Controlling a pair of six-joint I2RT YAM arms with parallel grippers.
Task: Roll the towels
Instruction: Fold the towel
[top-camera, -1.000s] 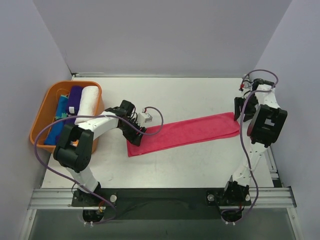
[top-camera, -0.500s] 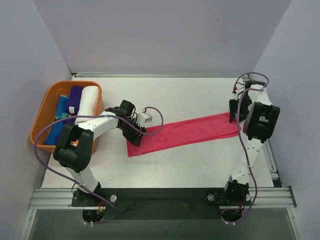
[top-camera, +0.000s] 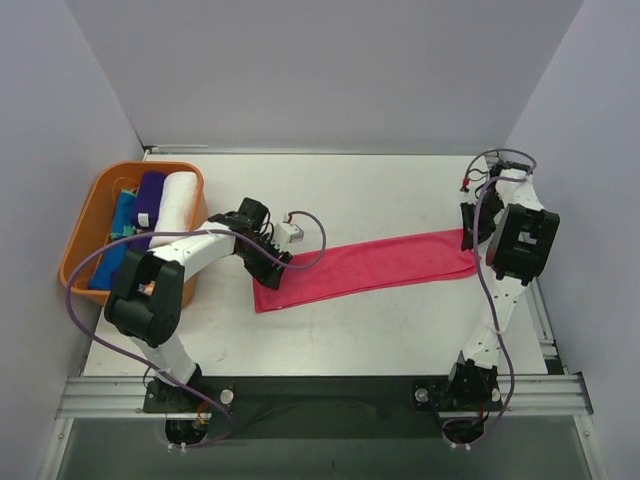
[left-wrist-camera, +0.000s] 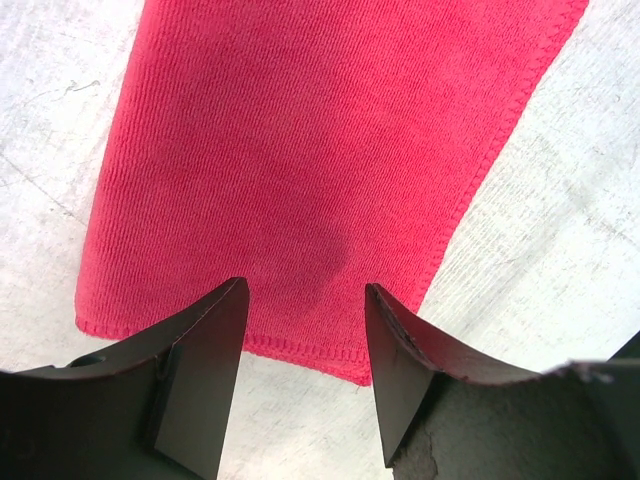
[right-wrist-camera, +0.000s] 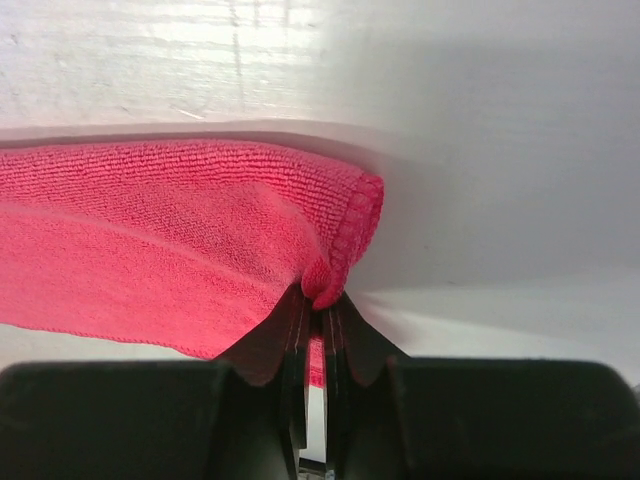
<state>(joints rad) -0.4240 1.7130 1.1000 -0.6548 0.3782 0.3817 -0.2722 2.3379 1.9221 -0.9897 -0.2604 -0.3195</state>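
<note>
From above, rolled towels (top-camera: 165, 200) sat in the basket (top-camera: 78, 245) beyond the left claw (top-camera: 271, 272). The hot pink towel (top-camera: 365, 265) lay flat on the tabletop (top-camera: 400, 195) from there to the right claw (top-camera: 468, 234), not yet rolled. Left wrist: jaws apart, the towel's end just below. Right wrist: jaws, open a second ago, had clamped the towel's corner, perhaps lifting it.

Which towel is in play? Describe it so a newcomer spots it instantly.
On the white tabletop, right of the orange plastic basket, a long hot pink cloth towel lies flat between the two arms. The right tool pinches its right-hand corner; the left tool stands open at the other end. Unlike the white, purple and blue towels tucked in the basket, it alone lies spread out.
</note>
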